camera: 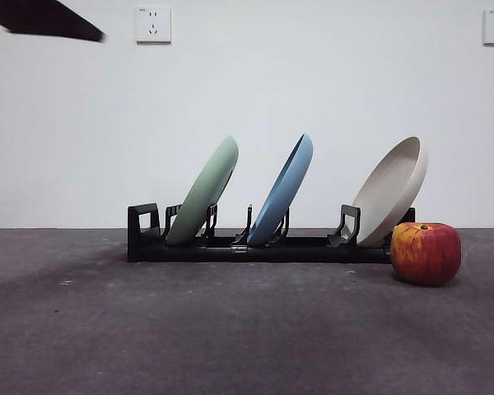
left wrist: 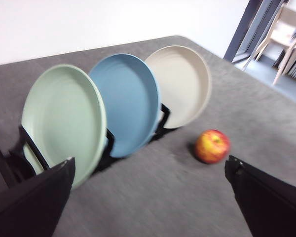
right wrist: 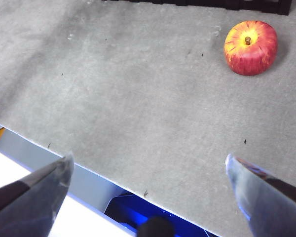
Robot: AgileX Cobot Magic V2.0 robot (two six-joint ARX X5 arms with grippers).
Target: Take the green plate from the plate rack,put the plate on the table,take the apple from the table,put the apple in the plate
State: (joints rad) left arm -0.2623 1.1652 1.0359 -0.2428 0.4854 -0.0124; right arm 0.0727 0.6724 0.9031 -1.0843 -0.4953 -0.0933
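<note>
Green plate (camera: 204, 191) leans in plate rack (camera: 230, 247) slot, edge exposed for grasp. Left tool (left wrist: 148, 197) released, seemingly approaching; right tool (right wrist: 148, 187) released, waiting.

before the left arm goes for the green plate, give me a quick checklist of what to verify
1. green plate seated in the plate rack, leaning, end slot: ok.
2. Left gripper has its jaws open, holding nothing: ok.
3. Left gripper lined up on the green plate's rim: not ok, it is well short of the rack.
4. Blue plate sits in the next slot and overlaps the green one in the left wrist view; clearance: cannot tell.
5. Bare table in front of the rack for setting the plate down: ok.
6. apple on the table beside the rack's beige-plate end, away from the green plate; right gripper open, clear of it: ok.
</note>
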